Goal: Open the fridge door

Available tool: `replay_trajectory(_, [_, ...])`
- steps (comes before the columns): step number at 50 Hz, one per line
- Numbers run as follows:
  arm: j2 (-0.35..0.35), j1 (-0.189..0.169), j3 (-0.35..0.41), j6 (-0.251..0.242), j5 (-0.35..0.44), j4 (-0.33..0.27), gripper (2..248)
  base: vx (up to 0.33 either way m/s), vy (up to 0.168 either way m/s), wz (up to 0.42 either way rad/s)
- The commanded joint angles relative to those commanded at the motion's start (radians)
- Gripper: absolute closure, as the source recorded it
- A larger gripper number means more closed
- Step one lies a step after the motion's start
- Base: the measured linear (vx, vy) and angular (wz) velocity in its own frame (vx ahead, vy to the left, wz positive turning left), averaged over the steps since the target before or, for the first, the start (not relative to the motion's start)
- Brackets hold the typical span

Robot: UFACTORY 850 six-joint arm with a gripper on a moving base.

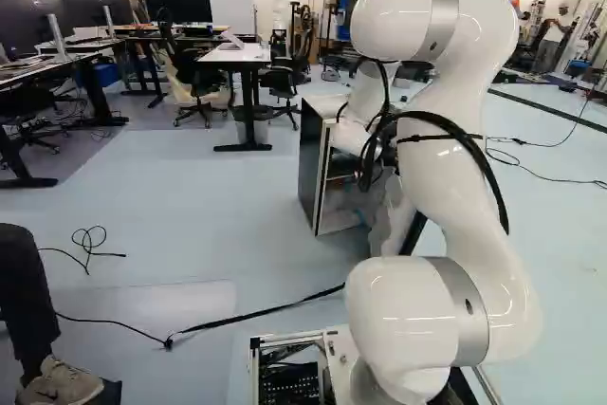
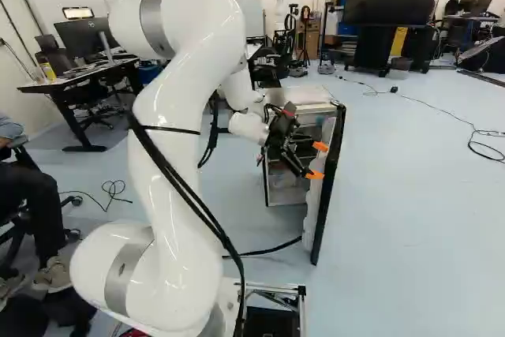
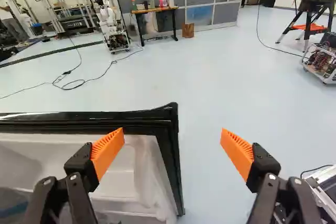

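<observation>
In the right base view my gripper (image 2: 318, 161) is at the inner side of the fridge door (image 2: 330, 187), which stands swung out from the small fridge (image 2: 308, 97). The fridge body (image 1: 308, 173) shows its dark side in the left base view, partly behind my arm. Seen from the wrist, the gripper (image 3: 172, 135) is open, its orange pads wide apart. The door's black-rimmed corner (image 3: 170, 121) reaches into the space between the fingers, closer to one of them; the other finger is clear of it. The door's white inner lining (image 3: 113, 174) lies beside and under that nearer finger.
A seated person's leg and shoe (image 1: 59, 384) are close at the left of the left base view. A black cable (image 1: 256, 313) crosses the floor ahead of the base. Desks (image 1: 242, 56) and chairs stand farther back. Another robot (image 3: 110, 22) is far off.
</observation>
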Motion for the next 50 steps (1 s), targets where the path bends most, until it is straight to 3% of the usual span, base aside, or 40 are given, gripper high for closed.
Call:
replay_trajectory(37, [-0.068, -0.156, -0.135, 0.000, 0.000, 0.000, 3, 0.000, 0.000, 0.000])
replay_trajectory(50, [-0.077, -0.171, -0.151, 0.000, 0.000, 0.000, 3, 0.000, 0.000, 0.000])
